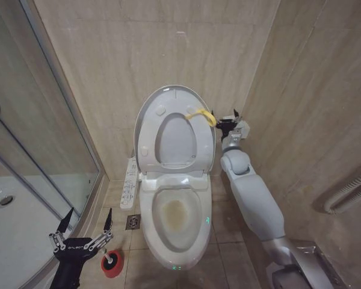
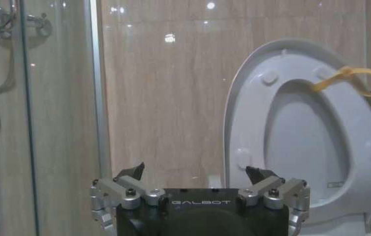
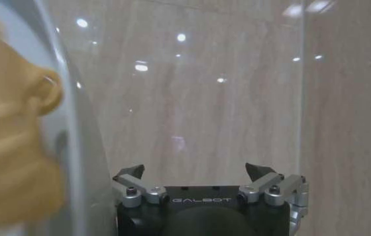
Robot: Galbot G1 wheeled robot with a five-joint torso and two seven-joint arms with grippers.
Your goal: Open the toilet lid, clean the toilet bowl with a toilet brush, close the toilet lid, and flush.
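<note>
The toilet lid [image 1: 168,99] stands raised against the back wall, with the seat ring [image 1: 145,144] up against it. A yellow strap [image 1: 200,114] hangs at the lid's upper right edge. My right gripper [image 1: 225,123] is open just right of that strap, beside the lid's edge [image 3: 74,147]; the strap [image 3: 8,123] lies to one side of the gripper [image 3: 194,171], not between its fingers. The toilet bowl [image 1: 174,214] is uncovered and shows yellowish staining. Low on the left, my left gripper [image 1: 87,224] is open and empty, above the red cup holding the toilet brush [image 1: 112,262]. The left gripper [image 2: 195,172] faces the wall beside the lid [image 2: 291,137].
A long white remote panel [image 1: 129,183] hangs left of the bowl, with a floor drain [image 1: 133,222] below it. The glass shower door [image 1: 42,132] and white shower tray [image 1: 18,211] close off the left. A ribbed hose [image 1: 349,192] runs along the right wall.
</note>
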